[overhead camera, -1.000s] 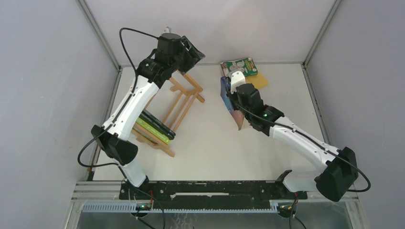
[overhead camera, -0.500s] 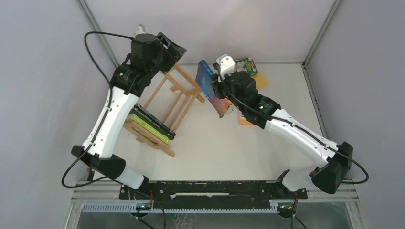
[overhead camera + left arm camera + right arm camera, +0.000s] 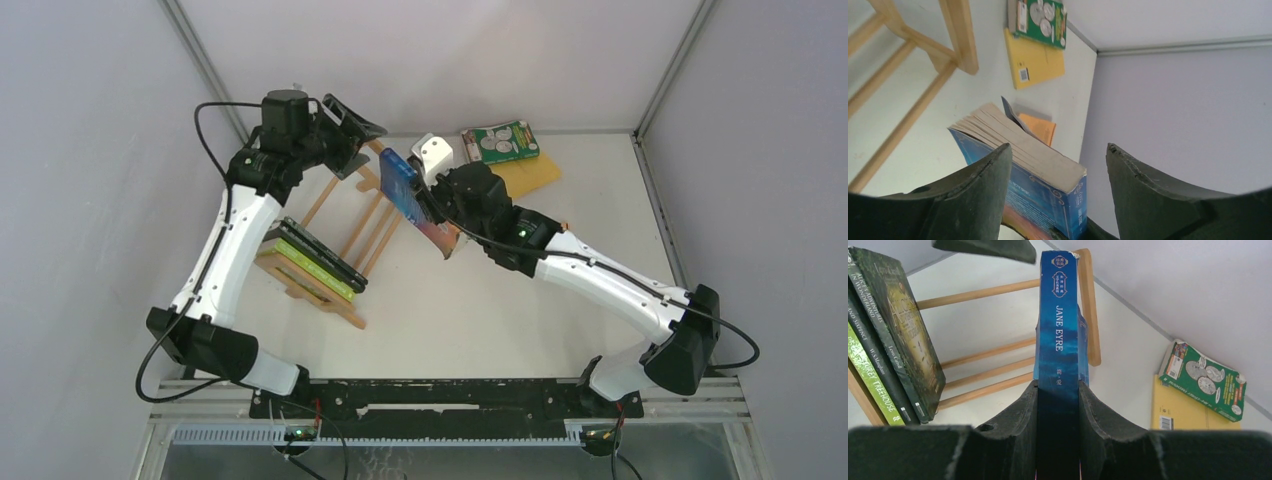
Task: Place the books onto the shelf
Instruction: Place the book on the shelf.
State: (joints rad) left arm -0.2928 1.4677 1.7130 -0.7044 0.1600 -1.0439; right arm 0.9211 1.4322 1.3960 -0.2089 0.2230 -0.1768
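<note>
Three books [image 3: 903,325] lean in the shelf [image 3: 978,292] at left of the right wrist view; my right gripper [image 3: 1058,388] is clamped on the blue book [image 3: 402,185], upright near its bare end. My left gripper [image 3: 1058,151] hangs, jaws apart, beside it; next, I judge, lower it alongside those three.

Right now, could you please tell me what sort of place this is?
Likely a robot test cell: plain grey walls, a white table, a left arm and right arm mounted at its edge.
</note>
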